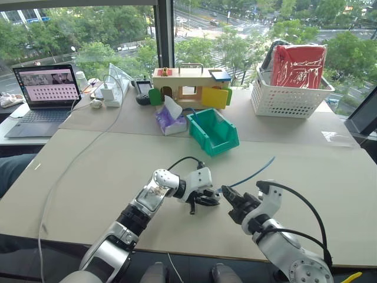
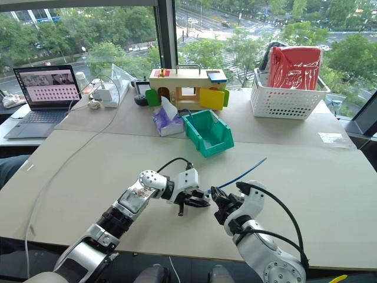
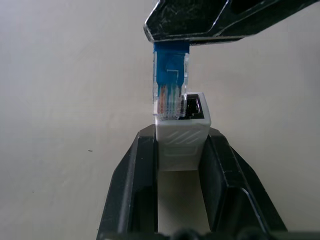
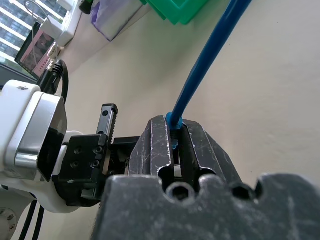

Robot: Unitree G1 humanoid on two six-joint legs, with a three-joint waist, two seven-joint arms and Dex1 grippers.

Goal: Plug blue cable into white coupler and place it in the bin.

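So we've got the big beige table (image 1: 118,171) with the bin (image 1: 213,131) sitting open-side-up toward the back, near the purple tissue pack (image 1: 168,118) and well apart from our hands. Makes sense to us: it's the drop-off for later, so it just waits while the fiddly part happens up front.

Both arms meet low over the table, nose to nose. Our right gripper (image 1: 231,199) is clamped tight on the blue cable (image 1: 253,172) just behind the plug, which we reckon is to keep the plug stiff enough to push. The rest of the cable trails up and away behind it, toward the bin side, long axis slanting across the table.

Our left gripper (image 1: 207,197) is squeezed on the white coupler (image 3: 182,134), one finger on each side wall, dark opening facing out along the fingers so the socket stays free.

In the left wrist view the clear plug (image 3: 170,90) points straight at the coupler, contacts showing, but it sits off to one edge of the opening, touching the rim, not seated. Looks to us like it needs a small sideways nudge before pushing in.
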